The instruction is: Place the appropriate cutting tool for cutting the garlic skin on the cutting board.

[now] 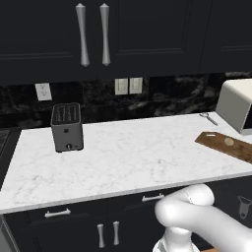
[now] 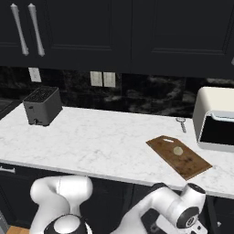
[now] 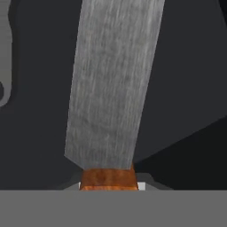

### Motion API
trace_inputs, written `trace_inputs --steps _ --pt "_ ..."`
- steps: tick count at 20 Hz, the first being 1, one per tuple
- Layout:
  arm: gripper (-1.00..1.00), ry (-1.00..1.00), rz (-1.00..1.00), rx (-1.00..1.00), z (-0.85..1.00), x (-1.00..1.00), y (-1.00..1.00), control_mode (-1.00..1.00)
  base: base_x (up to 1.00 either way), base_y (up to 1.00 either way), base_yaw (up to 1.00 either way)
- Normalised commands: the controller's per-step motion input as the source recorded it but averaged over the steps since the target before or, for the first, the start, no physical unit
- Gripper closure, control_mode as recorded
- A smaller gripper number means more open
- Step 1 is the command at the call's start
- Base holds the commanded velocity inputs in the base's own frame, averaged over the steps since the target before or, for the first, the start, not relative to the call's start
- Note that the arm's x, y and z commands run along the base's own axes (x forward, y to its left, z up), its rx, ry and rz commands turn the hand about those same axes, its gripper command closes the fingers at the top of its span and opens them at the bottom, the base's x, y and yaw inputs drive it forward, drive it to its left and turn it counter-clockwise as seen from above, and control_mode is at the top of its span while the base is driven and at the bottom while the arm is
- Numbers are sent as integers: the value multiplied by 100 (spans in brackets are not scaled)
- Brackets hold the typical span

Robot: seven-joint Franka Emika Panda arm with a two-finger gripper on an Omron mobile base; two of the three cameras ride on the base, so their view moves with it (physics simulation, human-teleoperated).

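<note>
A knife fills the hand view, its wide grey blade (image 3: 111, 84) running away from the camera and its orange-brown handle (image 3: 107, 178) right at the bottom, where my fingers close. My gripper is shut on that handle, low in front of the dark lower cabinets. The dark brown cutting board (image 1: 216, 139) (image 2: 185, 163) lies on the white counter at the right, and the small pale garlic (image 1: 229, 141) (image 2: 178, 150) rests on it near the slotted end. My arm (image 2: 169, 205) reaches down below the counter's front edge.
A small metal tool lies behind the board. A white boxy appliance (image 1: 236, 106) (image 2: 215, 116) stands at the far right and a dark toaster (image 1: 67, 127) (image 2: 42, 106) at the left. A grey utensil (image 1: 243, 206) shows by the lower cabinets.
</note>
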Motion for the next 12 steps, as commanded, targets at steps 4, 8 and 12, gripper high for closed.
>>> trace_inputs --steps 4,8,12 --pt "100 -14 0 -12 100 -28 0 -100 0 0 0" --pt "100 -9 1 -12 100 0 0 -100 0 0 0" --pt "100 -6 9 -5 100 25 0 -100 0 0 0"
